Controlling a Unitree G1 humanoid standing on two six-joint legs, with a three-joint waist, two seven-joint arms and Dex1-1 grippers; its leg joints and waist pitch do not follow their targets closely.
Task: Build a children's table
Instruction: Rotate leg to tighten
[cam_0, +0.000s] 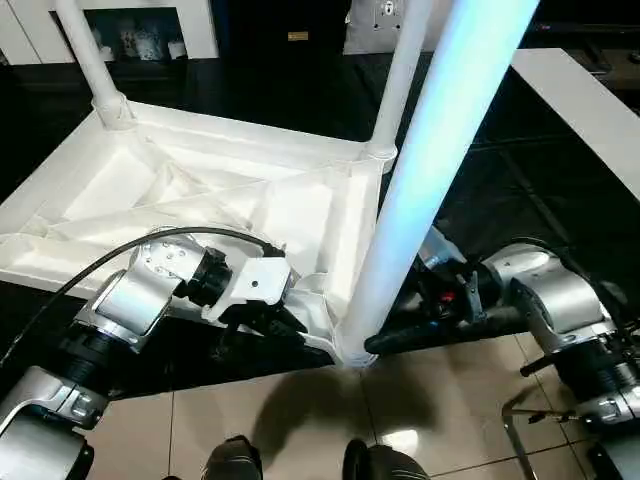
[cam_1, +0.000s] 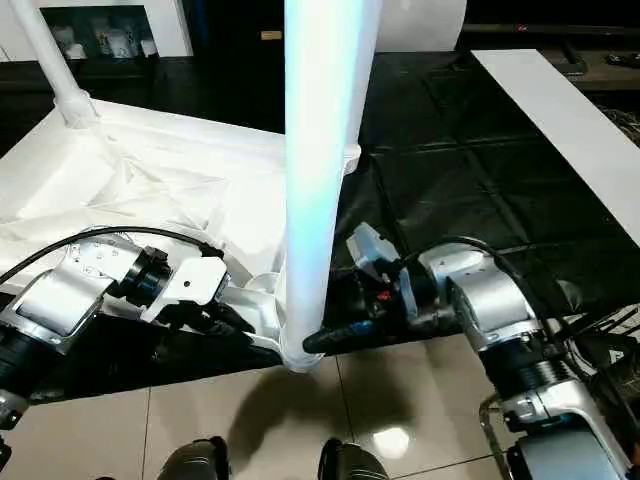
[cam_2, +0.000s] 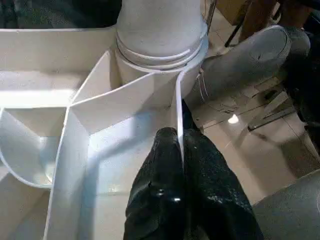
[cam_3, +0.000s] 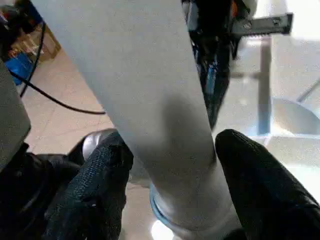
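1. Left gripper (cam_2: 180, 145): black fingers pressed together, pinching a thin upright rib (cam_2: 179, 107) of the table top's underside, just beside the near corner socket (cam_2: 160, 47).
2. Right gripper (cam_3: 172, 165): two black fingers (cam_3: 95, 195) sit on either side of the near leg (cam_3: 145, 100), low on it, just above the socket. One finger seems to touch the leg. Cannot tell if the other does, so cannot tell whether it is gripping or just spread around it.
3. Head views: right gripper (cam_1: 335, 335) reaches the near leg's base from the robot's right. Left gripper (cam_0: 275, 320) comes in from the left, at the rim next to the same socket.
4. Near leg (cam_0: 430, 170): long white round leg, standing in the near corner socket (cam_0: 352, 350), rising up out of the picture and leaning slightly.
5. Table top (cam_0: 130, 190): white, lying upside down on a black mat (cam_0: 500, 200), ribbed underside facing up. Its near corner with the socket hangs over the mat edge above the beige tiled floor (cam_0: 450, 400).
6. Two more legs stand in sockets farther from the near leg: one at the far left corner (cam_0: 90, 55), one at the far right corner (cam_0: 400, 75).
7. White flat panel (cam_0: 590, 100) lies on the mat, well apart from the near leg on the robot's right.
8. White cabinet (cam_0: 130, 25) with shelves stands behind the table top, beyond the far left leg.
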